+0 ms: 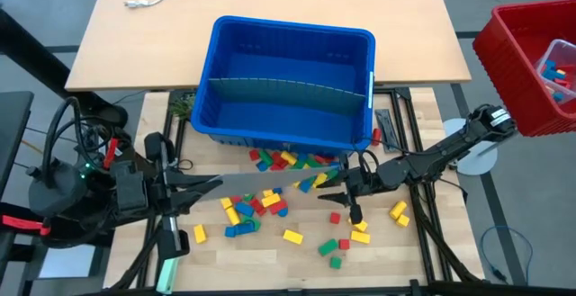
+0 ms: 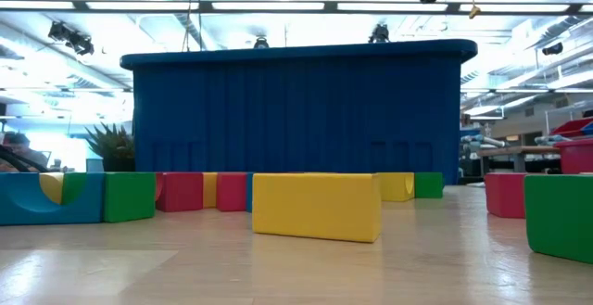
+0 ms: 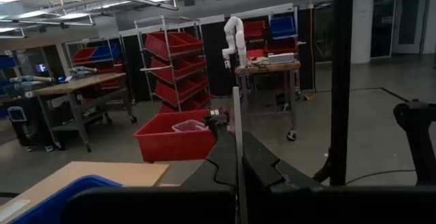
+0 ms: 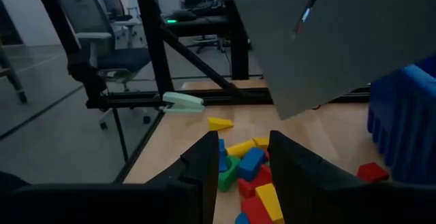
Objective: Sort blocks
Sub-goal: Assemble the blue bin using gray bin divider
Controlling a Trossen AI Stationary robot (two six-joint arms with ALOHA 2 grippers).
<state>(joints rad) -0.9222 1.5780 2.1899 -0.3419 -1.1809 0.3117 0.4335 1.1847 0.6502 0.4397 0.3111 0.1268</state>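
i'm looking down at the table and the left gripper is sitting shut on a flat grey panel, pinching its near end so the panel is sticking out past the fingertips toward the middle of the table. in the left wrist view that panel is showing edge-on, standing straight up between the 2 dark fingers, so the jaws are clamped tight with basically no gap.

the right gripper is hanging over the pile with its jaws part open. in the right wrist view its 2 fingers are standing apart with daylight between them, and i'm not seeing anything pinched in there. i'm seeing the blocks in that gap and just beyond the tips: blue, green, red and yellow ones bunched together. the far end of the grey panel is hovering above and ahead of these jaws.

from above, the blocks are lying scattered between the 2 grippers and off to either side, with 1 row tucked against the front wall of the blue bin. at table level, a yellow block is lying in front of that bin.

a red crate is sitting well behind the right gripper, off the table's edge.
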